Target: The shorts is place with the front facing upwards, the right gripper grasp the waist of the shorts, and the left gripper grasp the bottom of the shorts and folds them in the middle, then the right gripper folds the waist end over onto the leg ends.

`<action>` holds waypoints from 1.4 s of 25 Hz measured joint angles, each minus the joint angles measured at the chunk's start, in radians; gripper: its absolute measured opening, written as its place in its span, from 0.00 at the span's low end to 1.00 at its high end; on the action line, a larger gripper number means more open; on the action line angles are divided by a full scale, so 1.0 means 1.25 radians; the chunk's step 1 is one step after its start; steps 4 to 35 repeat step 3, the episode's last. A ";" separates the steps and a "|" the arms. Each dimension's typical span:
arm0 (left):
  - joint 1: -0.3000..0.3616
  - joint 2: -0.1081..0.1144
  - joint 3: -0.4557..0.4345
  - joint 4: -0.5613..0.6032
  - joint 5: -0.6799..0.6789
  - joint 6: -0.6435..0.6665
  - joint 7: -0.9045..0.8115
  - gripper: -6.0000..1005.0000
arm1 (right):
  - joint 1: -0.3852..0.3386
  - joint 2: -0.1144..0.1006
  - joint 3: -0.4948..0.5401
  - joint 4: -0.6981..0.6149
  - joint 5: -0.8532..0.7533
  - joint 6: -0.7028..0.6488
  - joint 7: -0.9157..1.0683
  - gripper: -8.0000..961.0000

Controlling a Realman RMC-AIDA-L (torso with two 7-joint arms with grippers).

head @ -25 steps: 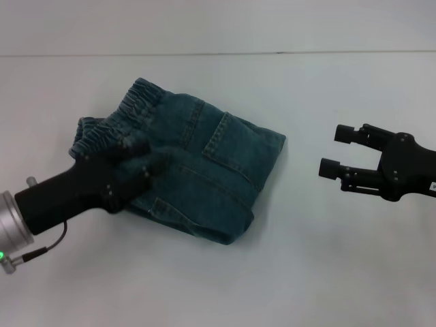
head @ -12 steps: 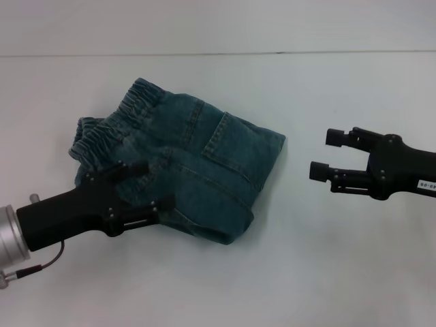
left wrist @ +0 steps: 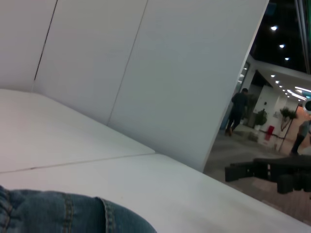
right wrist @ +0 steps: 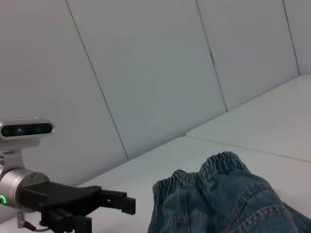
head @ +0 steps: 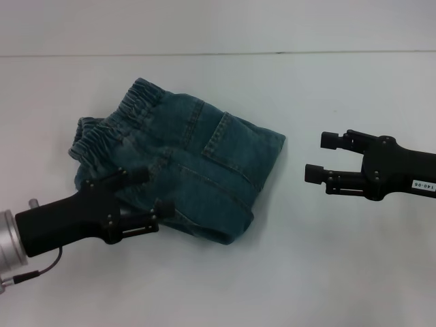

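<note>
The blue-green denim shorts point(head: 204, 157) lie folded in half on the white table. Their gathered waist point(head: 112, 122) points to the far left and a hemmed leg end point(head: 235, 230) lies at the near right. My left gripper point(head: 152, 191) hovers open over the near-left part of the shorts, holding nothing. My right gripper point(head: 319, 156) is open to the right of the shorts, apart from the cloth, fingers pointing at it. The right wrist view shows the waist point(right wrist: 204, 177) and the left gripper point(right wrist: 116, 201). The left wrist view shows denim point(left wrist: 63, 213) and the far right gripper point(left wrist: 252, 171).
The white table point(head: 225, 286) spreads all round the shorts, with a seam line point(head: 272, 53) along its far side. White wall panels point(right wrist: 146, 73) stand behind it. A lit hall with people point(left wrist: 238, 109) shows beyond the table's right end.
My left gripper has opened and drawn back from the shorts toward the near left. My right gripper has moved left, closer to the shorts. The shorts have stayed put.
</note>
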 joint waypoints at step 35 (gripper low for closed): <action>0.000 0.000 0.000 0.003 0.011 0.000 -0.004 0.93 | 0.001 0.000 0.000 0.000 -0.001 0.000 0.000 0.98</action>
